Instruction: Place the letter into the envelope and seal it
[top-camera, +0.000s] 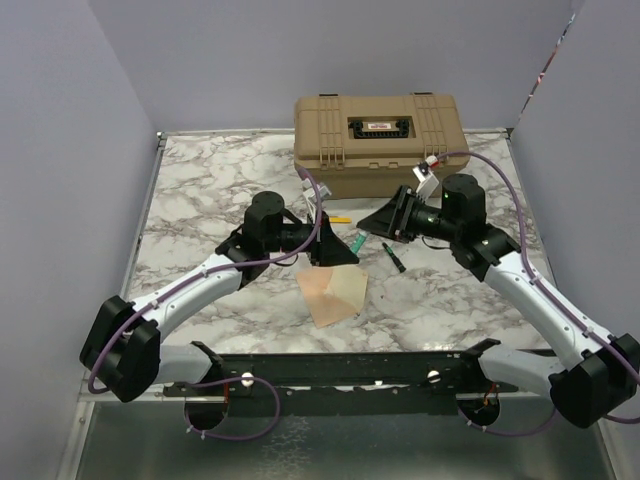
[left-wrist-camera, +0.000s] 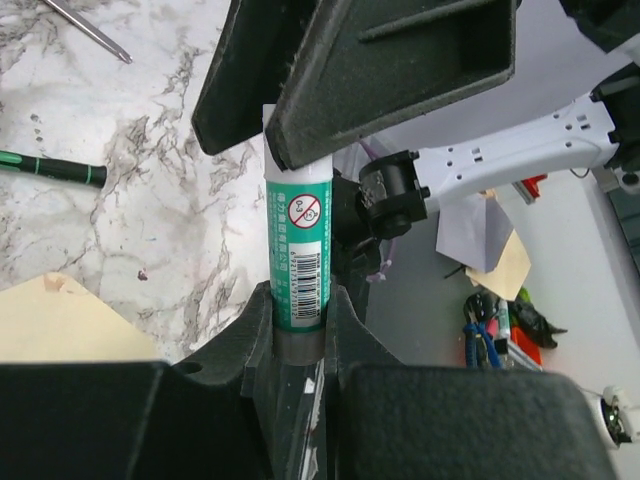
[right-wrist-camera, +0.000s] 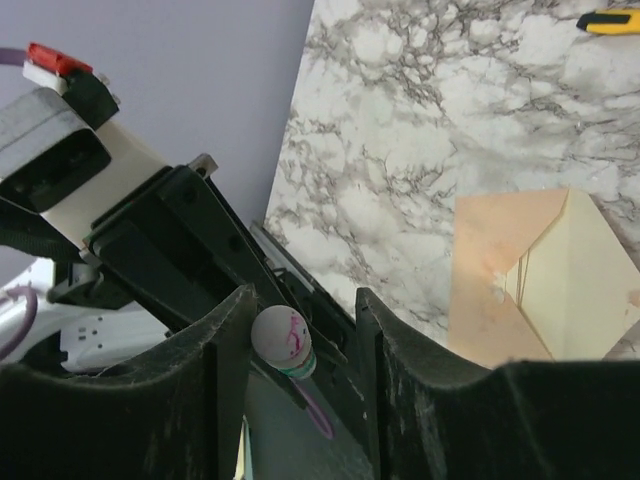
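Note:
The envelope (top-camera: 335, 290) lies flat on the marble table, peach-tan with its pale yellow flap open; it also shows in the right wrist view (right-wrist-camera: 500, 270). No separate letter shows; I cannot tell if it is inside. My left gripper (top-camera: 325, 240) is shut on a green glue stick (left-wrist-camera: 298, 250) and holds it level above the table, just behind the envelope. My right gripper (top-camera: 385, 222) faces it, open, with its fingers (left-wrist-camera: 380, 70) around the stick's white end (right-wrist-camera: 281, 338). That end touches one finger, with a gap to the other.
A tan toolbox (top-camera: 380, 140) stands at the back. A yellow utility knife (top-camera: 340, 219) and a green-handled screwdriver (top-camera: 395, 257) lie under and beside the grippers. A black rail (top-camera: 350, 370) runs along the near edge.

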